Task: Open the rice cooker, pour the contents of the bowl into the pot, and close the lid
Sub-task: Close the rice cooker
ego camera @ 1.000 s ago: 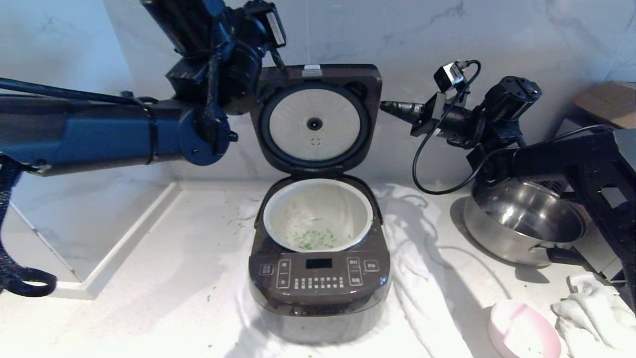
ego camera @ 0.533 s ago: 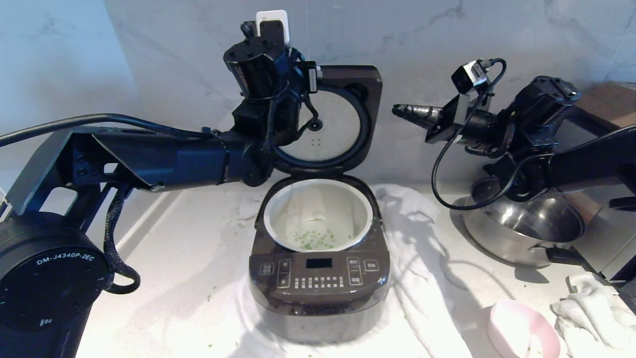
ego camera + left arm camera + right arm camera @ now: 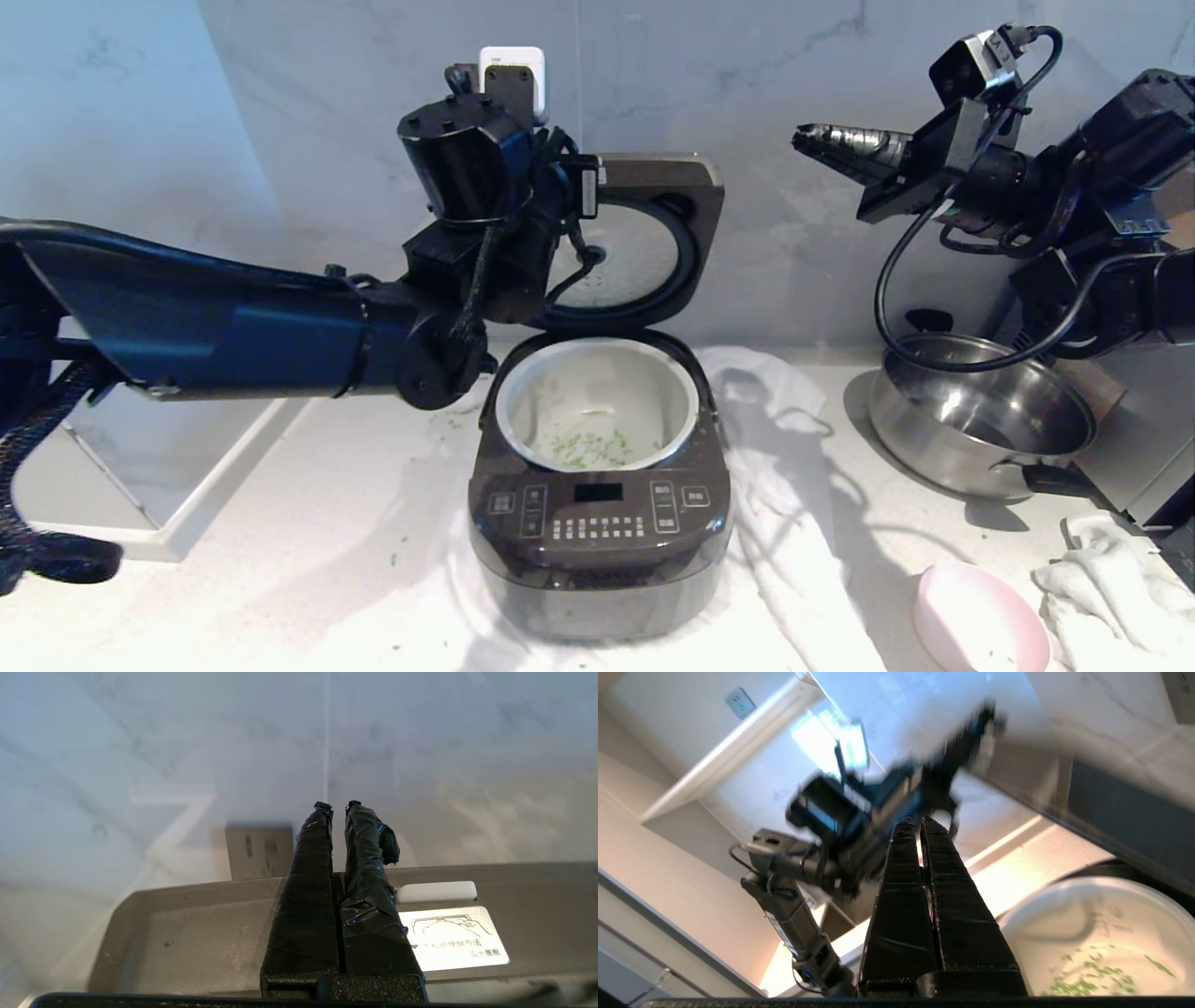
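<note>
dark-brown lid (image 3: 653, 243) stands upright over the rice cooker (image 3: 599, 523), stiff and hinged; you'd push its top edge. left gripper (image 3: 337, 807) pinched shut, empty, behind that edge; right gripper (image 3: 805, 139) shut, well apart

Gloss, steel and soft cloth on a marble bench (image 3: 280, 597)

Rice cooker (image 3: 597, 541) glossy dark-brown plastic; pot (image 3: 597, 403) smooth matt cream; steel pan (image 3: 980, 420) mirror-shiny; white cloth (image 3: 794, 523) rumpled; claw fingers (image 3: 308, 877) wrapped in wrinkled black tape.

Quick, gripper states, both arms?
Left gripper: shut, holding nothing, up at the raised lid's top edge.
Right gripper: shut, empty, raised to the right of the lid.
</note>
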Tool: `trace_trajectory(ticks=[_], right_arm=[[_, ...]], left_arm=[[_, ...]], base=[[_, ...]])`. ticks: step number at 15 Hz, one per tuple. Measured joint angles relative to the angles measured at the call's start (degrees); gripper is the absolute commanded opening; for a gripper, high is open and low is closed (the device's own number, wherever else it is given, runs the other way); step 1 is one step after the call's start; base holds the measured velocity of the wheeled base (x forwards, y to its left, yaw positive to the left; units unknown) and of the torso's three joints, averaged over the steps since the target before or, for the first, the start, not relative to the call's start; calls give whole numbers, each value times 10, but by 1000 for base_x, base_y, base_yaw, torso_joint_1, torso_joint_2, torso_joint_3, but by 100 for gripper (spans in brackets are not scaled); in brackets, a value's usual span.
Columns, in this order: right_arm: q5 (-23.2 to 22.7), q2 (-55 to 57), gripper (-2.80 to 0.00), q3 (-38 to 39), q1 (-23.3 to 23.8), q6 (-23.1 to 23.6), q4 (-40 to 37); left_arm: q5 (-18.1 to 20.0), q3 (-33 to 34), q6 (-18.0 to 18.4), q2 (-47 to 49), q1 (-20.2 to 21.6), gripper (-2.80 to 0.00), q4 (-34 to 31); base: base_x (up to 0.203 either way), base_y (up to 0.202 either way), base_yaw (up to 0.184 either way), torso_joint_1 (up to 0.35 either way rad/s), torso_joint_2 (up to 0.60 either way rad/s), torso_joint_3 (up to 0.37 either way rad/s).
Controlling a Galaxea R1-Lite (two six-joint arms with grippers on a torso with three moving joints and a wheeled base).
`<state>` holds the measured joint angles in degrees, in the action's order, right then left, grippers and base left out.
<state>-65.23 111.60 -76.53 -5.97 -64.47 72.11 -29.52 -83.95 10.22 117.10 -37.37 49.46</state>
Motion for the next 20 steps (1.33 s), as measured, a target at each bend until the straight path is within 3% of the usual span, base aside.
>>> trace_trajectory(ticks=[3, 6, 12, 14, 16, 19, 20], right_arm=[[3, -4, -280, -26, -4, -39, -3], [20, -6, -280, -39, -30, -48, -65], [71, -22, -280, -94, -49, -34, -338], [98, -24, -280, -142, -51, 6, -471], [155, -23, -280, -200, -66, 94, -631], [310, -13, -280, -267, -131, 265, -859], [336, -10, -280, -270, -148, 296, -903]], left_arm=[[4, 90, -1, -59, -12, -280, 8], [13, 160, 0, -99, -17, -280, 9], [39, 293, -22, -170, -25, -280, 10], [40, 315, -32, -180, -28, -280, 10], [40, 327, -42, -185, -34, -280, 9], [40, 340, -55, -186, -39, -280, 12], [40, 351, -59, -187, -41, -280, 12]], base=[[0, 0, 0, 0, 0, 0], [0, 0, 0, 0, 0, 0], [0, 0, 0, 0, 0, 0], [0, 0, 0, 0, 0, 0], [0, 0, 0, 0, 0, 0], [0, 0, 0, 0, 0, 0], [0, 0, 0, 0, 0, 0]])
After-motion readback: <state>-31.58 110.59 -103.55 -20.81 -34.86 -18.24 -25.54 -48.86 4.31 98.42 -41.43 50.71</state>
